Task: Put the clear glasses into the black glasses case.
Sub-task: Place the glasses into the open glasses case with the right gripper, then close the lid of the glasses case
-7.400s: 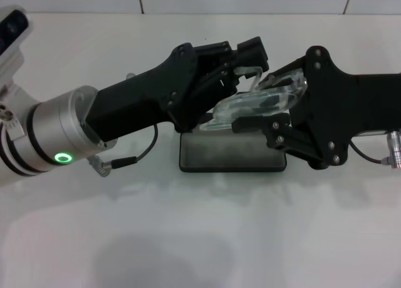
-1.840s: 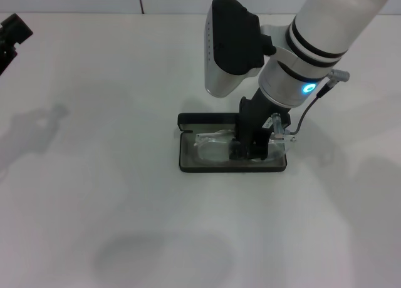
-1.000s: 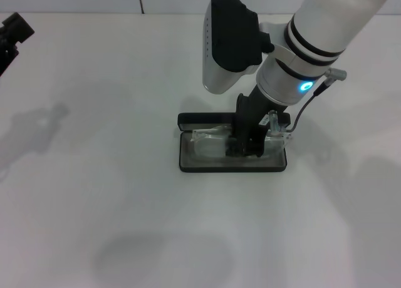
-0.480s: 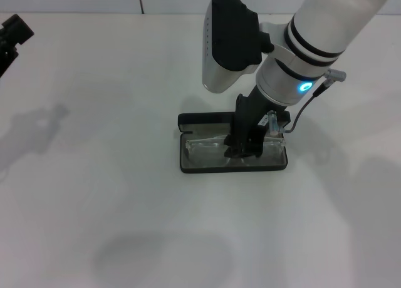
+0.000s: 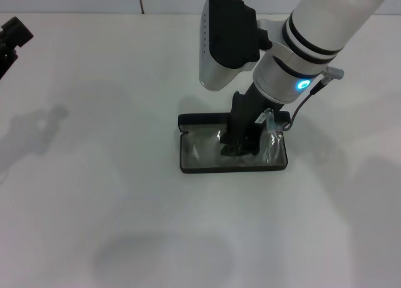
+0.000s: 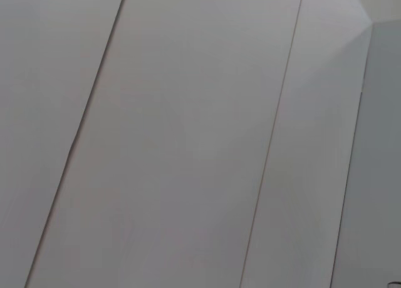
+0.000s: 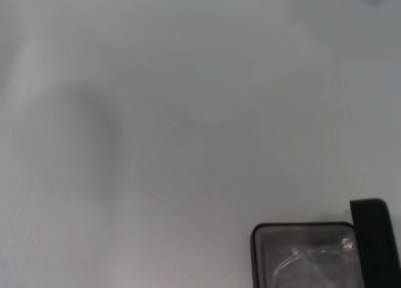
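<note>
- In the open black glasses case (image 5: 188,159), the clear glasses (image 5: 266,144) lie lengthwise, directly under the right gripper (image 5: 240,147).
- Can't tell whether its fingers are gripping or released.
- Left gripper (image 5: 11,34) parked far left; finger state unreadable too.

Counter (image 7: 156,113): a pale, plain surface is seen filling most of the right wrist view.
Black glasses case (image 7: 255,250): one rounded corner is shown open on the counter, grey lining visible inside its black rim.
Clear glasses (image 7: 307,258): a transparent part is seen lying within the case's tray.
</note>
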Controlling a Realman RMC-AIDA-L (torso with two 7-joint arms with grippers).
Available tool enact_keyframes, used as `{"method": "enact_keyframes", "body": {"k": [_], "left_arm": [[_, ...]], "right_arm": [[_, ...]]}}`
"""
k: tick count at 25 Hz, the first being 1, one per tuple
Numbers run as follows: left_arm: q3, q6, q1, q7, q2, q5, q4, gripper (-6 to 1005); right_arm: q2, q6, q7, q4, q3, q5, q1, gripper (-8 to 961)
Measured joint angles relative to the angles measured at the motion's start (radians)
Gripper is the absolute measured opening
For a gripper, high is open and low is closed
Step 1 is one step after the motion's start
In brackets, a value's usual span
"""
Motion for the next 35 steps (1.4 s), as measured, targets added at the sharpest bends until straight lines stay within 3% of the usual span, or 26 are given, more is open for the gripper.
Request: {"method": "enact_keyframes", "body": {"k": [12, 19, 23, 29, 32, 35], "left_arm": [[0.0, 0.0, -0.004, -0.003, 0.005, -0.002, 0.0, 124], [0.006, 0.006, -0.011, -0.011, 0.009, 0.002, 0.008, 125], [0.01, 0.011, -0.028, -0.022, 0.005, 0.02, 0.014, 125], [0.017, 0.019, -0.061, -0.038, -0.02, 0.062, 0.02, 126], [0.029, 0.027, -0.1, -0.047, -0.045, 0.135, 0.029, 126], [0.036, 0.018, -0.158, -0.049, -0.075, 0.228, 0.019, 117]], "right_arm": [[0.0, -0.045, 0.015, -0.18, 0.002, -0.008, -0.093, 167], [-0.005, -0.089, 0.017, -0.476, 0.047, -0.01, -0.292, 167], [-0.006, -0.159, -0.002, -0.697, 0.19, 0.043, -0.454, 166], [-0.008, -0.178, -0.111, -0.966, 0.526, 0.295, -0.726, 166], [-0.007, -0.171, -0.168, -0.964, 0.715, 0.437, -0.823, 166], [-0.009, -0.184, -0.216, -0.853, 0.846, 0.527, -0.865, 165]]}}
